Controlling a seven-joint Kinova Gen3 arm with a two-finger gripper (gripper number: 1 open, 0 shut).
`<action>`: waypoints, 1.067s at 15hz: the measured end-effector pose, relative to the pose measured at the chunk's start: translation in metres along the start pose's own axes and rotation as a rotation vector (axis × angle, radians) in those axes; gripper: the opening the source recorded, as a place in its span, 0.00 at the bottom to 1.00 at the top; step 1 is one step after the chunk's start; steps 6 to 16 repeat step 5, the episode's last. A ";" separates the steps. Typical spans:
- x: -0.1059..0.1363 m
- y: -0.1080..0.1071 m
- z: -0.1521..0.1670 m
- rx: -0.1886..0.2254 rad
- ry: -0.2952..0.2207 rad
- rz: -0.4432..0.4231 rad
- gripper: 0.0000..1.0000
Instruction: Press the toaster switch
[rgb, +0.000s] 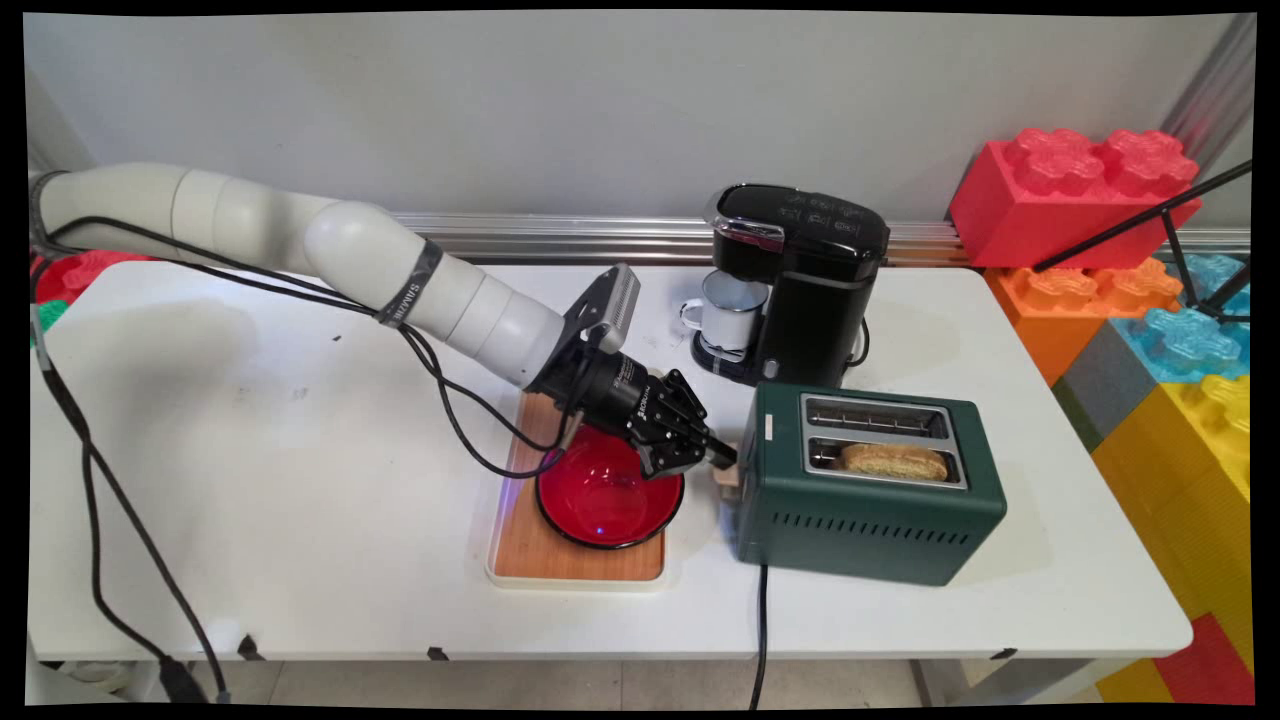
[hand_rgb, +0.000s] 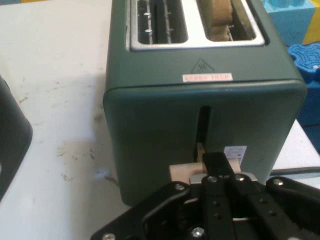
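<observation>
**Insp:** Gripper status?

**Op:** From my station, gripper (rgb: 718, 455) sits low at the toaster's (rgb: 870, 515) left end face, right at the pale wood lever (hand_rgb: 186, 172). Hand view shows fingers (hand_rgb: 216, 162) pressed together, tips on top of the lever w/ nothing pinched between them. Lever is near the bottom of its slot (hand_rgb: 203, 127).

**Insp:** Toaster contents?

**Op:** One slice of bread (rgb: 893, 461) in the near slot; far slot has none.

**Insp:** Surroundings?

**Op:** Red bowl (rgb: 600, 495) on a wood tray (rgb: 560, 555), directly under the wrist, just left of toaster. Black coffee maker (rgb: 805, 285) behind the toaster w/ a white mug (rgb: 728, 312) under its spout. All on the white table (rgb: 250, 480). Coloured blocks (rgb: 1075, 195) stacked at right.
</observation>
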 end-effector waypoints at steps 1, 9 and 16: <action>-0.001 0.000 0.001 0.000 -0.001 -0.001 0.00; -0.005 0.000 0.004 0.001 -0.006 -0.003 0.00; -0.005 0.000 0.004 0.001 -0.006 -0.003 0.00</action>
